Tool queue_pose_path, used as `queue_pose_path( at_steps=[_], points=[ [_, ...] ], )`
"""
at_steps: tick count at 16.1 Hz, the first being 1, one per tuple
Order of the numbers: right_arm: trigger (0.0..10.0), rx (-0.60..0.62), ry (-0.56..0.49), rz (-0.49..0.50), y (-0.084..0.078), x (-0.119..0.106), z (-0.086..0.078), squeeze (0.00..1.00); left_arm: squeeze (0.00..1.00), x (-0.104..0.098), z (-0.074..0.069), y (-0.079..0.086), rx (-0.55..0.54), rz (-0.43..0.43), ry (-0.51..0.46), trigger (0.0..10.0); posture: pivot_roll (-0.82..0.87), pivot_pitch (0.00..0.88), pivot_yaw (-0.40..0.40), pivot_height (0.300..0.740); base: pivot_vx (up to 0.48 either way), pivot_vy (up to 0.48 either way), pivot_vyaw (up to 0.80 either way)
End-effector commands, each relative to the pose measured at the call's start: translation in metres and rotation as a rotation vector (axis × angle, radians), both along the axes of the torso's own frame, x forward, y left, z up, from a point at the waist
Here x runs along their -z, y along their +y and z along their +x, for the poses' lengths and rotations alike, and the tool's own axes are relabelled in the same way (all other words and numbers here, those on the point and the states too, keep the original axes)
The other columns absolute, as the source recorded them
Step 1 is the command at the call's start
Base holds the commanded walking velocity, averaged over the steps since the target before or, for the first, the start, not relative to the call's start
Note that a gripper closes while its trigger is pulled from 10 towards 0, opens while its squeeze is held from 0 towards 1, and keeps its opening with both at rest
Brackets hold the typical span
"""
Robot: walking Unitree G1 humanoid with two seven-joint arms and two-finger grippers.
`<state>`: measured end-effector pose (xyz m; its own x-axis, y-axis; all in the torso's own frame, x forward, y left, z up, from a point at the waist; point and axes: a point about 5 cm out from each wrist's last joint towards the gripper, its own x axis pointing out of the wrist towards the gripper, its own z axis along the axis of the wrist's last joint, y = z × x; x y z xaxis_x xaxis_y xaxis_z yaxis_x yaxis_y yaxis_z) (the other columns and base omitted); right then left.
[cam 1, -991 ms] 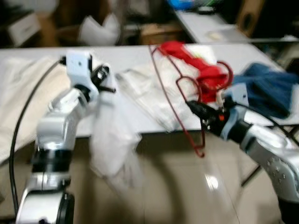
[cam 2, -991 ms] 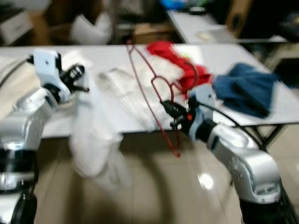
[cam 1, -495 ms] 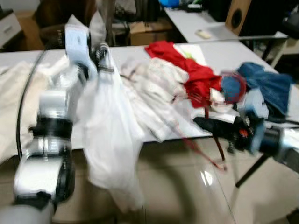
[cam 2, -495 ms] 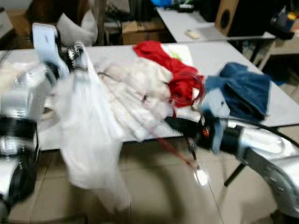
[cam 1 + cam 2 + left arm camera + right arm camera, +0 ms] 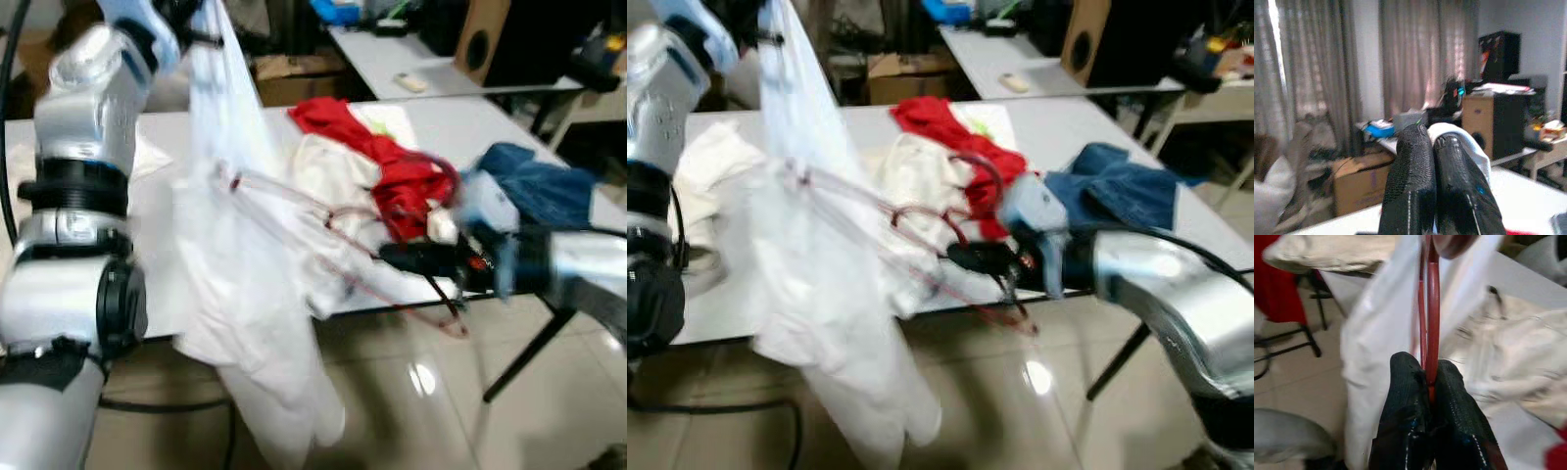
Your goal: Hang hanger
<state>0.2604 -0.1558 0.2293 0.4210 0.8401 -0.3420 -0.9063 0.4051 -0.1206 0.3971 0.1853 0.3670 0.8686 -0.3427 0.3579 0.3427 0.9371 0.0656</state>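
My left gripper (image 5: 196, 22) is raised high at the upper left, shut on the top of a thin white garment (image 5: 250, 323) that hangs down past the table edge. In the left wrist view white cloth (image 5: 1459, 139) is pinched between the closed fingers (image 5: 1410, 166). My right gripper (image 5: 394, 258) reaches in from the right at table-edge height, shut on a red wire hanger (image 5: 436, 294). The hanger's far arm (image 5: 284, 191) reaches in front of the hanging garment. In the right wrist view the red wire (image 5: 1429, 323) runs up from between the closed fingers (image 5: 1405, 382), against white fabric.
The grey table (image 5: 460, 117) carries a red cloth (image 5: 392, 162), pale clothes (image 5: 323, 171) and a blue denim piece (image 5: 544, 186). A black table leg (image 5: 524, 357) slants at the right. Behind stand a second table (image 5: 392, 59), a cardboard box (image 5: 294, 78) and a speaker (image 5: 480, 34).
My left arm has lifted the white garment much higher. My right gripper has swung the red hanger leftward in front of the garment. The head camera has shifted too.
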Motion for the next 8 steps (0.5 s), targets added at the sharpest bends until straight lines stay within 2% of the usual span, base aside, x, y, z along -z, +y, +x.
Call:
queue_pose_path(
  at_steps=[1,2,4,8],
  points=[
    [10.0,0.017,-0.008,-0.018,0.000,0.002,0.005,0.00,0.00,-0.022,-0.005,-0.003,0.025,-0.023,-0.068,10.0,0.02,0.000,0.041,0.740,0.319,0.000,0.00],
    [10.0,0.020,-0.041,-0.004,0.007,-0.002,0.015,0.00,0.00,-0.038,-0.009,-0.001,0.041,-0.046,-0.107,10.0,0.02,0.000,0.038,0.740,0.337,0.000,0.00],
    [10.0,0.006,-0.082,0.019,0.019,-0.008,0.027,0.00,0.00,-0.055,-0.016,-0.003,0.072,-0.046,-0.155,10.0,0.03,0.000,0.034,0.740,0.349,0.000,0.00],
    [10.0,-0.059,-0.097,0.031,0.038,-0.008,0.038,0.00,0.00,-0.064,-0.019,-0.006,0.092,-0.041,-0.182,10.0,0.03,0.000,0.043,0.740,0.352,0.000,0.00]
  ],
)
